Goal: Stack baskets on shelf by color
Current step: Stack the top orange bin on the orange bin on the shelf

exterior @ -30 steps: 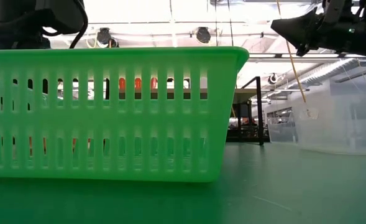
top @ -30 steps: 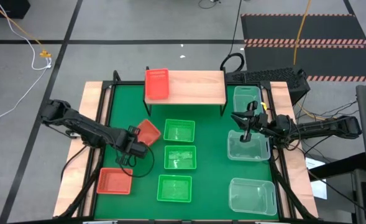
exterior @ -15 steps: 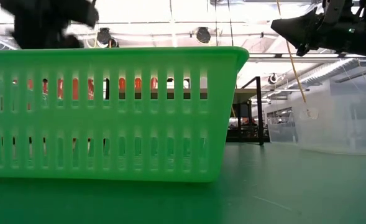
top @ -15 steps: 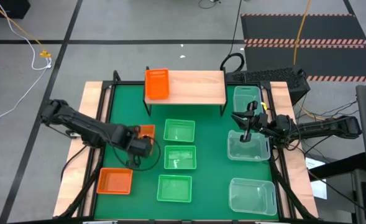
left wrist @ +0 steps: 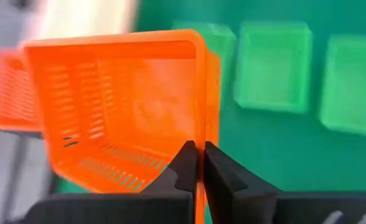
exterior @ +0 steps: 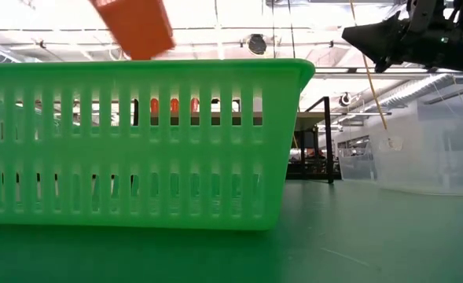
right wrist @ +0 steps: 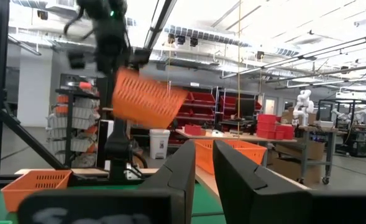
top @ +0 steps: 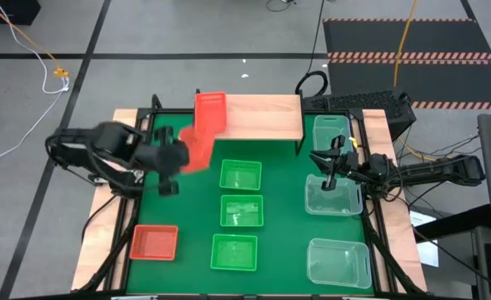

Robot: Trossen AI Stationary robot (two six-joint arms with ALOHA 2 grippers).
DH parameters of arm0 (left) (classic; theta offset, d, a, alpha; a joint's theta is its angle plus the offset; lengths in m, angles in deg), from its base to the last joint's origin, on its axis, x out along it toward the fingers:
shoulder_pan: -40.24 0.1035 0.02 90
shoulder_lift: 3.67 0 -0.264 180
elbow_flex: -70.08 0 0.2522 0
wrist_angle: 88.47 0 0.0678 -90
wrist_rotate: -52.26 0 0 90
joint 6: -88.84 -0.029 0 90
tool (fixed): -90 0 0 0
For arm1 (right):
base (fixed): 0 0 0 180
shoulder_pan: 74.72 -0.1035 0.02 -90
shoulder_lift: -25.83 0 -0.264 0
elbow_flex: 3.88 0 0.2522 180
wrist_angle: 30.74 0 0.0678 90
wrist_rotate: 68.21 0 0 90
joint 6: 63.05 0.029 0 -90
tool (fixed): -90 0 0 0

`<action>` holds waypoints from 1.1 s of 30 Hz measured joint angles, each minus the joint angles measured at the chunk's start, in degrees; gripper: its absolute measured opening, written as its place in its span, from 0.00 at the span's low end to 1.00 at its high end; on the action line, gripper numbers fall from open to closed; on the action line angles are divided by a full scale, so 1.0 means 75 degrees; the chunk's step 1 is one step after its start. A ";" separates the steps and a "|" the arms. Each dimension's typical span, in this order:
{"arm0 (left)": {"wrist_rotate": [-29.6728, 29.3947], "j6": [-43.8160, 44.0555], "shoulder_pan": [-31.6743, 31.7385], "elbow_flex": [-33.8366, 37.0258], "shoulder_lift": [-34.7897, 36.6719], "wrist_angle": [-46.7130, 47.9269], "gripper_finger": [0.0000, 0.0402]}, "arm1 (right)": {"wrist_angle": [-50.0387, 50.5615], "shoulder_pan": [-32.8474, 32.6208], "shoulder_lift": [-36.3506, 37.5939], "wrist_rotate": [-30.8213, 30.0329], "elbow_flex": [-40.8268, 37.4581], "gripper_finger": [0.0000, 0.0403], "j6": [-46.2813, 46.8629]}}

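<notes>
My left gripper (top: 181, 157) is raised over the table's left half, shut on a red basket (top: 197, 148) that shows tilted in the left wrist view (left wrist: 120, 112) and high in the low view (exterior: 137, 27). A second red basket (top: 210, 112) sits on the left end of the light-wood shelf (top: 262, 117), and a third (top: 154, 242) rests on the mat near the front left. Three green baskets (top: 242, 210) stand in a column mid-table. My right gripper (top: 322, 162) waits above a clear basket (top: 333, 198), its fingers (right wrist: 189, 158) slightly apart around nothing. My left gripper pinches one side wall of the red basket at its rim (left wrist: 200, 146), one finger inside the basket and one outside. The fingers slant downward from the table's left. The basket is lifted clear of the mat and hangs tilted, its open top turned toward the wrist.
Two more clear baskets stand along the right side, one at the far end (top: 332, 132) and one near the front (top: 338, 262). The shelf's middle and right parts show bare wood. The nearest green basket (exterior: 137, 141) fills most of the low view.
My left gripper has risen steeply and gone toward the far edge and the shelf, rolling as it rose. The red basket, which stood on the mat beside the green column, has gone up with it and now hangs tilted, clear of the table.
</notes>
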 joint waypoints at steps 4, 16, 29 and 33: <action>-0.1450 -0.1085 0.0510 -0.0393 0.0008 -0.0031 0.03 | 0.0038 0.0000 -0.0002 -0.0011 0.0000 0.12 -0.0066; -0.1645 -0.4203 0.3295 0.0472 -0.0449 -0.3010 0.02 | 0.0012 0.0000 -0.0006 -0.0014 0.0000 0.12 -0.0138; -0.1161 -0.4556 0.4155 0.0469 -0.1983 -0.2538 0.05 | 0.0146 0.0000 -0.0114 -0.0016 0.0000 0.12 -0.0139; -0.0967 -0.4387 0.4055 0.0469 -0.1956 -0.2238 0.06 | 0.0376 0.0000 -0.0128 -0.0017 0.0000 0.12 -0.0122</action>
